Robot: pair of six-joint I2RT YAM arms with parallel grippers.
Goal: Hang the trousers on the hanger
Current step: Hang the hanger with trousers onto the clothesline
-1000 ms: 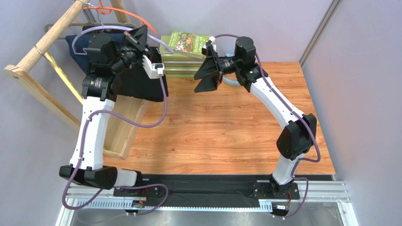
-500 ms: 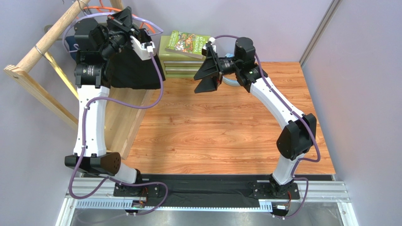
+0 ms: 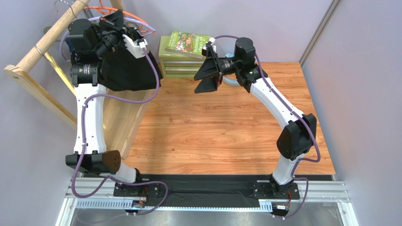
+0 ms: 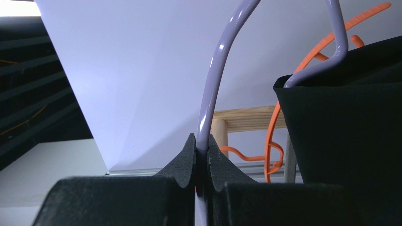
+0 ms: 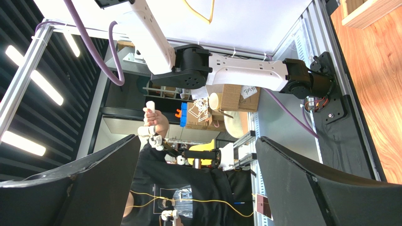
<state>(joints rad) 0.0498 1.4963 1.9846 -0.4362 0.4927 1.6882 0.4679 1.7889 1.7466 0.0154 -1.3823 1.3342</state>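
Trousers [image 3: 129, 70] hung in a dark, folded sheet at the far left corner, draped below the left arm's wrist and dangling beside the wooden rack [image 3: 42, 44], off the counter [image 3: 226, 127]. From the left wrist camera the black cloth filled the right side of the view, its top edge folded over a bend of the lavender hanger [image 4: 214, 84], so the garment rested on that hanger. The left end effector [image 4: 200, 148] was clenched on the hanger's thin plastic rod, its two dark pads pressed together with the rod rising up from between them and curving away overhead. Behind the rod and the cloth an orange hanger [image 4: 271, 136] showed against the pale wall, near a wooden bar of the rack; I could not tell whether it touched the trousers.

Over on the other side, the right end effector [image 3: 207, 70] hovered above the far part of the counter, turned sideways and facing the left arm. Its fingers [image 5: 325, 193] stood spread wide with nothing between them. Just behind it sat a small green drawer box [image 3: 177, 66] with a green-covered book [image 3: 186, 42] lying on top, the box right beside the trousers.
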